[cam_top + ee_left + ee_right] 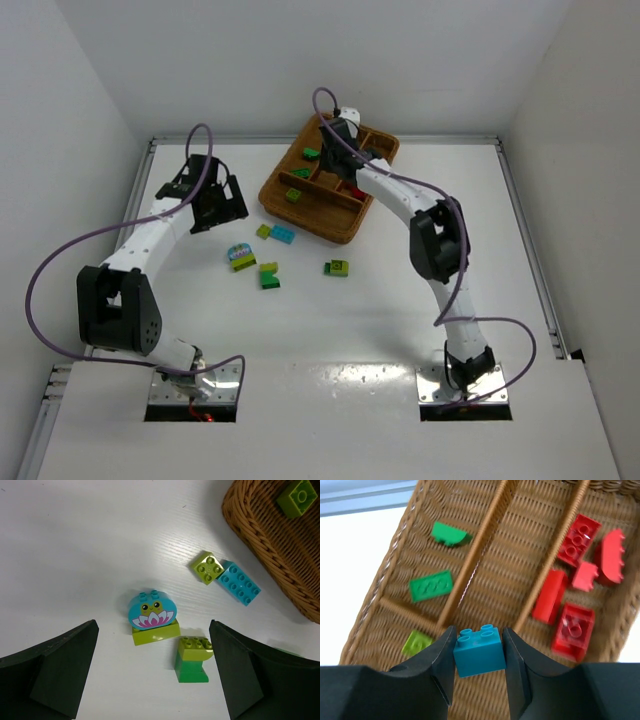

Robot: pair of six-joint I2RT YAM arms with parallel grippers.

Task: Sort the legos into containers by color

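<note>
Near to far in the overhead view: loose legos (pixel 268 262) lie on the table (pixel 400 320), at 7 o'clock of the wicker tray (pixel 310 228). The step in hand, as judged, is placing the blue brick (pixel 479 655) in its own compartment. Done well, it goes into the bare middle lane below, clear of both dividers, apart from the green bricks (pixel 431 586) at 10 o'clock and the red bricks (pixel 577 540) at 2 o'clock; lower it before letting go, so it cannot bounce out. Jaws: the left gripper (pixel 153 640), above a frog-face brick (pixel 151 610), is spread wide and touches nothing; the right gripper (pixel 479 642), over the tray, is part-closed, clamping the blue brick's two sides
</note>
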